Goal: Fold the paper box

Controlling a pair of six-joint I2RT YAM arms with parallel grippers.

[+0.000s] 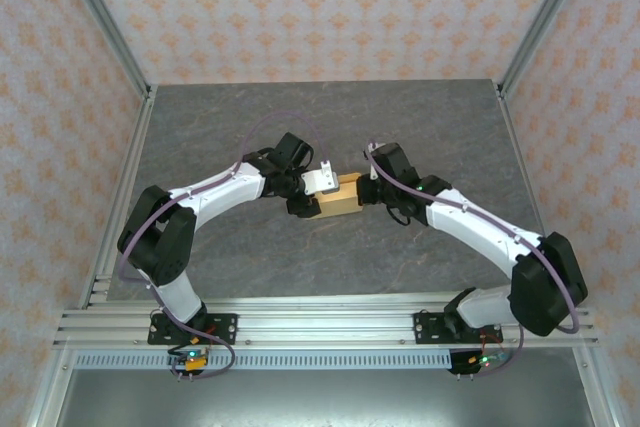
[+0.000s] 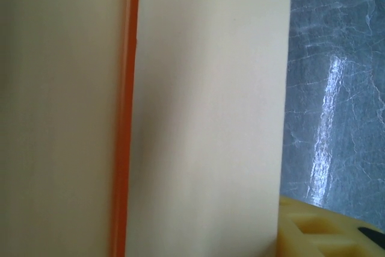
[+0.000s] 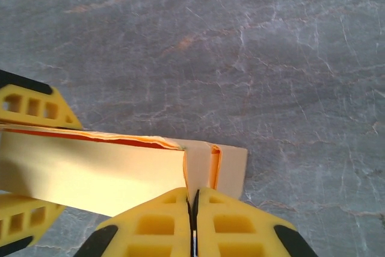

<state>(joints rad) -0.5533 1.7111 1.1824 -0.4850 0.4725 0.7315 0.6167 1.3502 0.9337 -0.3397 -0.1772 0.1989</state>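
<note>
Over grey table (image 1: 430,127), both jaws pinch the partly hidden paper box (image 1: 340,203).

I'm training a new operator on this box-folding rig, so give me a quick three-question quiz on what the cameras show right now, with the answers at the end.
1. True or false: the paper box lies alone on the table, with both grippers far from it.
2. What is the right gripper pinching? A) a thin end flap of the box B) a cable C) nothing
3. Fill in: the fingers of the left gripper sit on ___ sides of the box.
Key: 1 false; 2 A; 3 opposite.
</note>
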